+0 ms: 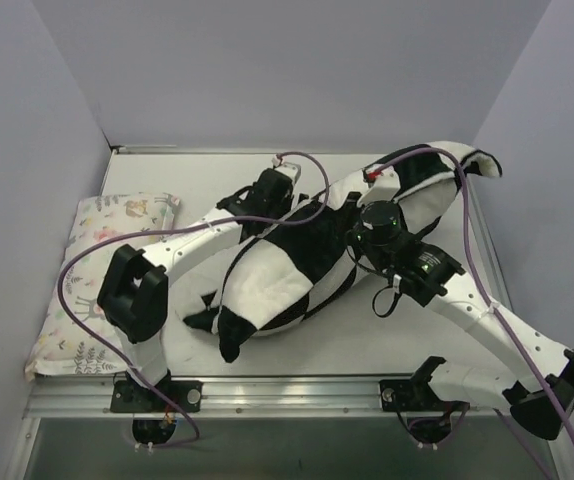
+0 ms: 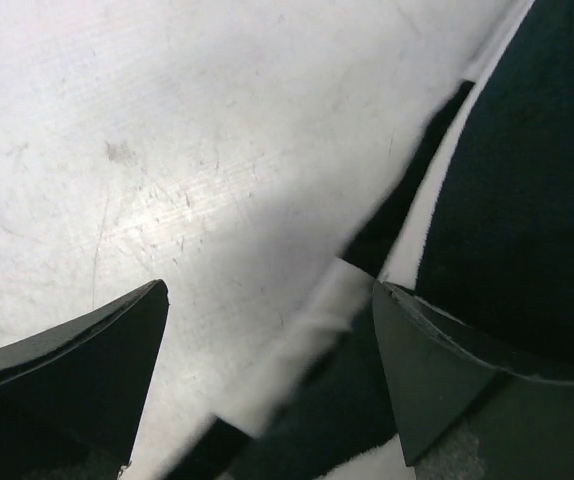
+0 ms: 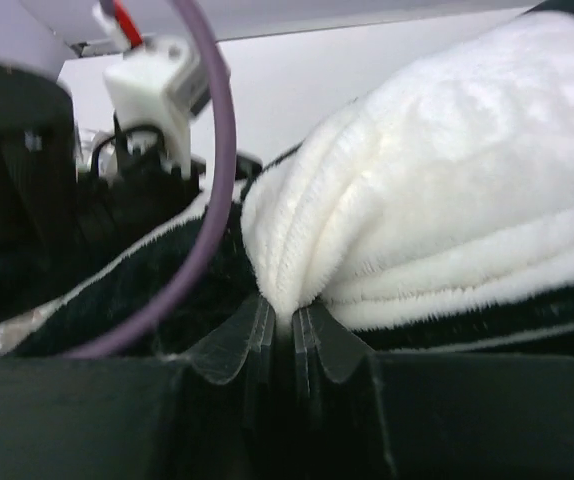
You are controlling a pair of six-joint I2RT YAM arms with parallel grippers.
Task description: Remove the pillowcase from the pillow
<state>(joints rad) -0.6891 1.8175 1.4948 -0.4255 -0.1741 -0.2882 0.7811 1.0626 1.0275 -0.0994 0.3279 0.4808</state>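
The pillowcase (image 1: 307, 260) lies slantwise across the table (image 1: 197, 180), under and to both sides of the right claw (image 3: 284, 310). The pillow cannot be told apart from the case's white squares and is judged to be inside it.

The greatest risk is judged to be that the whole bundle is dragged along when the case is pulled. Nothing is seen to pin the pillow down, so the case may never be slid off it. The right claw is closed on a narrow pinch of white plush, with only the fold's edge caught between the tips. A grip so shallow may be lost under a hard tug. If the stuffing is pinched along with the cloth, which cannot be told, pillow and case will be lifted as one.

The left claw (image 2: 267, 290) is spread wide and nothing is held in it. Bare table lies beneath it, and an edge of the case lies just beside its right finger. If it is closed here, mostly air may be caught. A purple cable (image 3: 207, 200) is draped close before the right claw and could be snagged on the cloth.

The table is pale, scuffed and hard. It is enclosed by plain grey walls (image 1: 267, 70) behind and at both sides. An animal-print pillow (image 1: 97, 270) is lodged well to the left of the left claw, against the wall.
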